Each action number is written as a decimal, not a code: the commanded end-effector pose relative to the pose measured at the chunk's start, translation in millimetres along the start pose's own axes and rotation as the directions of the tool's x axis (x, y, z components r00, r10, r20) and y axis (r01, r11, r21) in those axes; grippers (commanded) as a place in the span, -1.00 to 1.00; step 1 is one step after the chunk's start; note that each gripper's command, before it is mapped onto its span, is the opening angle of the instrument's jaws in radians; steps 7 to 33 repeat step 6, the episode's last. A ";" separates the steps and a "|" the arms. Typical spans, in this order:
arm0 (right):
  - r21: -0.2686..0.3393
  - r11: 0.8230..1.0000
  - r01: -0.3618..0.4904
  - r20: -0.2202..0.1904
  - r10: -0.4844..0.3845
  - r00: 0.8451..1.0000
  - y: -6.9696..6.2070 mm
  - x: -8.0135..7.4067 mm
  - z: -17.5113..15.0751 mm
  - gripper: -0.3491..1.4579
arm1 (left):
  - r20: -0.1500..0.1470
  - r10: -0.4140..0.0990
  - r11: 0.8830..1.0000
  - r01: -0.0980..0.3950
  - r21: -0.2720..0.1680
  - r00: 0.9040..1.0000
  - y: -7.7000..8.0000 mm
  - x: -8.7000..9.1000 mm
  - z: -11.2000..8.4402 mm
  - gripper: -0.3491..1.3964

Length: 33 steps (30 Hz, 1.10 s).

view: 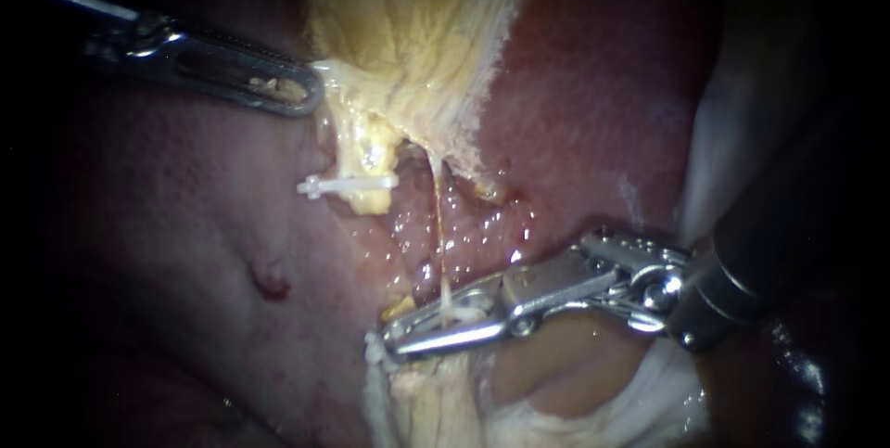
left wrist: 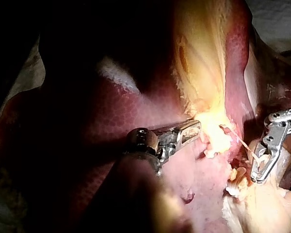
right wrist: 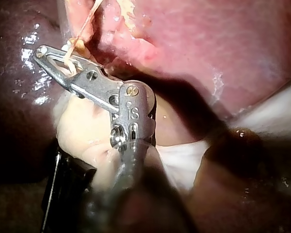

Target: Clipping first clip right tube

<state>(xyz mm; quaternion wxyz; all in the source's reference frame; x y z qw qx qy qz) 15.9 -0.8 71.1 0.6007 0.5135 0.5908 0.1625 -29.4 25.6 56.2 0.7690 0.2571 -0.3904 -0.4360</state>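
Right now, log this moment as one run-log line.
left instrument: jaws shut on gallbladder | right instrument: jaws shut around thin tube | clip: on thicker tube

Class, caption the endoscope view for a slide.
Closed jaws of the right instrument around the right tube; a white clip across the left tube.

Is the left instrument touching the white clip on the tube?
Apart. The endoscope view shows a plain gap: the left instrument lies at the edge of the gallbladder, while the white clip sits farther down the tube.
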 end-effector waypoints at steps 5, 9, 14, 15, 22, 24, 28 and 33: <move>0.000 1.000 0.001 0.000 -0.001 1.000 0.1 0.0 -0.1 -1.00 | 0.000 0.000 1.000 0.000 0.000 1.000 0.0 0.0 0.0 -1.00; 0.000 1.000 0.001 0.000 -0.001 1.000 0.2 0.0 -0.1 -1.00 | 0.000 0.000 1.000 0.000 0.000 1.000 0.0 0.0 0.0 -1.00; 0.000 1.000 0.001 0.000 -0.001 1.000 0.2 0.0 -0.1 -1.00 | 0.000 0.000 1.000 0.000 0.000 1.000 0.0 0.0 0.0 -1.00; 0.000 1.000 0.001 0.000 -0.001 1.000 0.2 0.0 -0.1 -1.00 | 0.000 0.000 1.000 0.000 0.000 1.000 0.0 0.0 0.0 -1.00; 0.000 1.000 0.001 0.000 -0.001 1.000 0.2 0.0 -0.1 -1.00 | 0.000 0.000 1.000 0.000 0.000 1.000 0.0 0.0 0.0 -1.00; 0.000 1.000 0.001 0.000 -0.001 1.000 0.2 0.0 -0.1 -1.00 | 0.000 0.000 1.000 0.000 0.000 1.000 0.0 0.0 0.0 -1.00; 0.000 1.000 0.001 0.000 -0.001 1.000 0.2 0.0 -0.1 -1.00 | 0.000 0.000 1.000 0.000 0.000 1.000 0.0 0.0 0.0 -1.00; 0.000 1.000 0.001 0.000 -0.001 1.000 0.2 0.0 -0.1 -1.00 | 0.000 0.000 1.000 0.000 0.000 1.000 0.0 0.0 0.0 -1.00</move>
